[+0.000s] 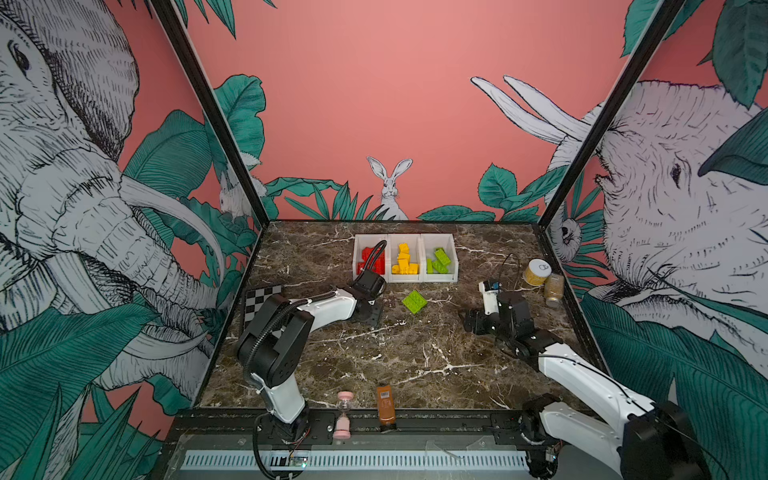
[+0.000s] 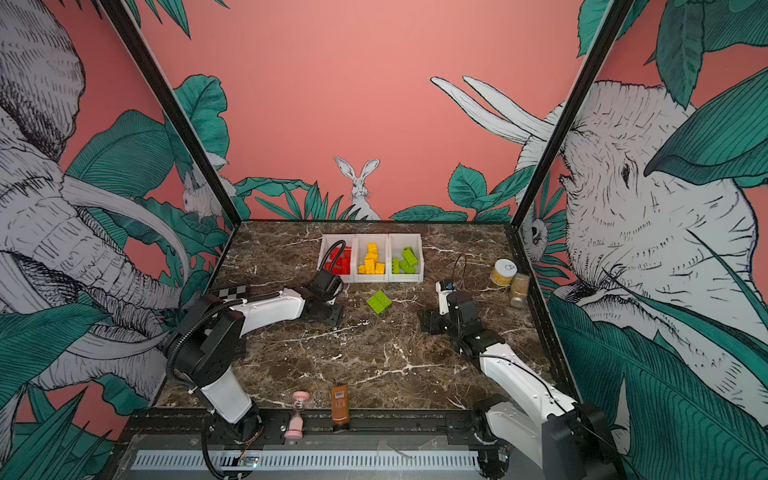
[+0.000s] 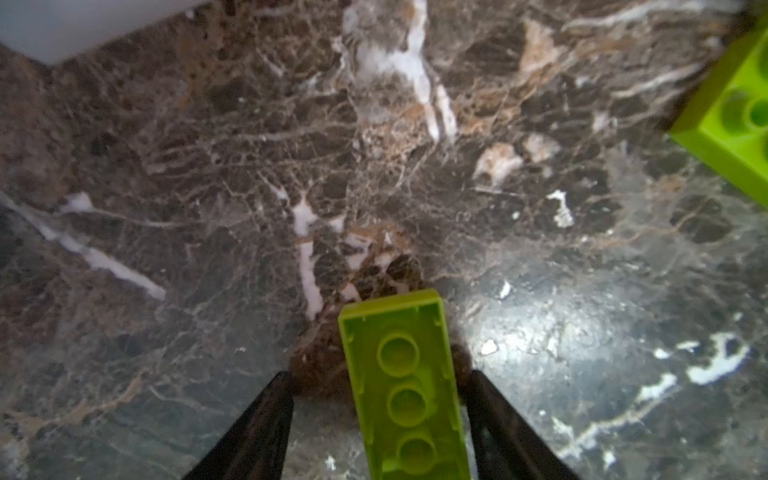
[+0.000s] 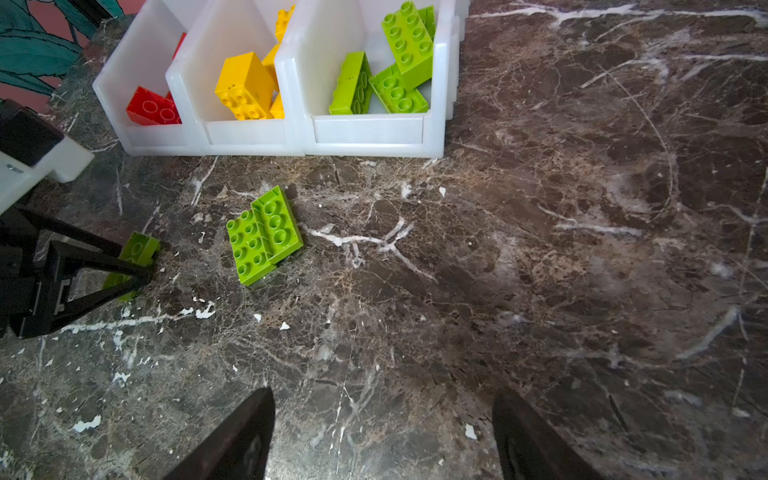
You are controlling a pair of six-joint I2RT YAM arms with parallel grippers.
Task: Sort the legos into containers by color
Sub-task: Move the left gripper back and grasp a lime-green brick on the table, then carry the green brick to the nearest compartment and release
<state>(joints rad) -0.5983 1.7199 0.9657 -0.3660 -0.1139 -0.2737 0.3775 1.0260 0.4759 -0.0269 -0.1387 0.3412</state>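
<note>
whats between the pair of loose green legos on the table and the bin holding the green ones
Nothing but bare marble table: the right wrist view shows an empty stretch from the green lego pair to the green bin.

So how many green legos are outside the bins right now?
3. One brick lies on the table inside the open left gripper; two lie side by side in front of the bins, one studs-up, one flipped. The left arm could hide more.
</note>
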